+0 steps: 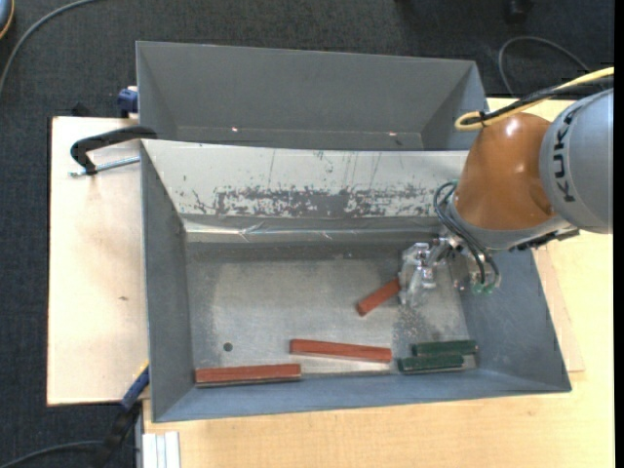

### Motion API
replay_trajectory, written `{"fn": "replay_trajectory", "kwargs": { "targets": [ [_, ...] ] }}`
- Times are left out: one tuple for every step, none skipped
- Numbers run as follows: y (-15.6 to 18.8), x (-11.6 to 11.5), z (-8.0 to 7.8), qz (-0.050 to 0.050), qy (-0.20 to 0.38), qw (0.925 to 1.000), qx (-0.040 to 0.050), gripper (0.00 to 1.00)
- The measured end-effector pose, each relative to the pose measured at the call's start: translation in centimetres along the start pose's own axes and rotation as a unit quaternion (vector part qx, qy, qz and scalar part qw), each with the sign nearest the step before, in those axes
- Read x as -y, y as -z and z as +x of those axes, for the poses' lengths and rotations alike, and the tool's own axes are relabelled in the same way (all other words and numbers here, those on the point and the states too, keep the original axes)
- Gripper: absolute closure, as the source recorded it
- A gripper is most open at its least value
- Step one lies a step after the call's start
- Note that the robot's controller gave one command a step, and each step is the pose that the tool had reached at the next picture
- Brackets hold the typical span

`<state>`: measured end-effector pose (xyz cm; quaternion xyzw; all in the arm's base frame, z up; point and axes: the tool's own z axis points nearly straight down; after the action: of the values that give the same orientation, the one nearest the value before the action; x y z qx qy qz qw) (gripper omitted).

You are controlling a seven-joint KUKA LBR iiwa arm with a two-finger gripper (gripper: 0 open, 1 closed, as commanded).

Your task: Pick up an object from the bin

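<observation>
The short red bar (378, 298), approached at its raised end by the gripper (417, 283), whose closure cannot be told, could be swung loose by an off-centre hold.

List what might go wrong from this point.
The tool is at the right end of the short tilted red-brown bar, so an off-centre grip may let the bar swing or slip out. The dark green block lies close by; a dropped bar could knock it.

Bin floor (253, 300) lies open leftward; red bars (339, 351) line its front.
</observation>
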<state>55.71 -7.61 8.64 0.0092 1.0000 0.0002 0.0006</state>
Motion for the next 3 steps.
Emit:
{"fn": "replay_trajectory", "kwargs": {
  "targets": [
    [0.0,0.0,0.0,0.0,0.0,1.0,0.0,0.0],
    [-1.6,-1.2,-4.1,0.0,0.026,0.9996,0.0035,0.0],
    [-1.5,-1.1,-4.0,0.0,0.026,0.9997,0.0024,1.0]
  ]
}}
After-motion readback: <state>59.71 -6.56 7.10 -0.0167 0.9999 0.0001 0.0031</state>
